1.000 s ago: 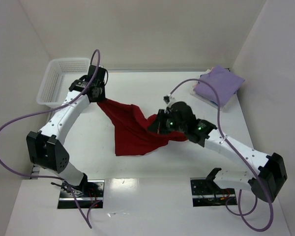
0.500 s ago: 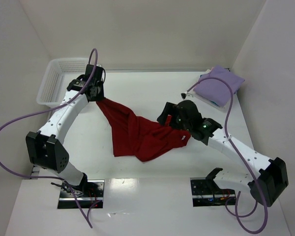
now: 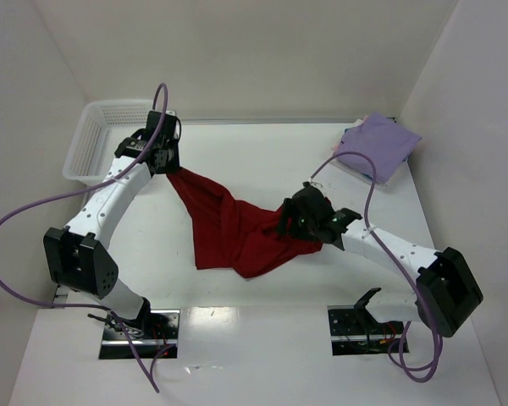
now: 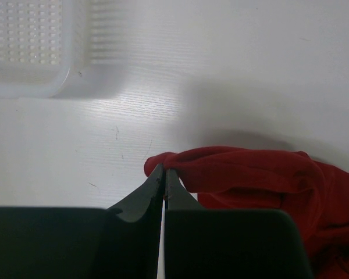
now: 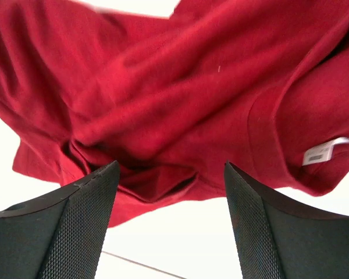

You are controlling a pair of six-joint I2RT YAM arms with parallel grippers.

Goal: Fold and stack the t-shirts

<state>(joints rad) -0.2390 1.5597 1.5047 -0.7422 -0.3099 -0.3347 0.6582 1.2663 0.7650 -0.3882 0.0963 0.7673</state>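
Observation:
A dark red t-shirt (image 3: 233, 230) lies crumpled across the middle of the table. Its far left corner is lifted and pinched in my left gripper (image 3: 164, 162). In the left wrist view the jaws (image 4: 164, 172) are shut on a fold of the red cloth (image 4: 256, 174). My right gripper (image 3: 291, 223) is over the shirt's right edge, open and holding nothing. In the right wrist view its fingers (image 5: 171, 174) stand wide apart, with the red shirt (image 5: 180, 87) and its white label (image 5: 323, 152) beyond them. A folded lavender t-shirt (image 3: 378, 144) tops a small pile at the far right.
A white mesh basket (image 3: 96, 139) stands at the far left corner, right beside the left gripper, and shows in the left wrist view (image 4: 29, 46). White walls close in the table on three sides. Purple cables loop off both arms.
My right gripper has let go of the red shirt and opened, then come down low over the shirt's right edge. The left gripper has barely moved.

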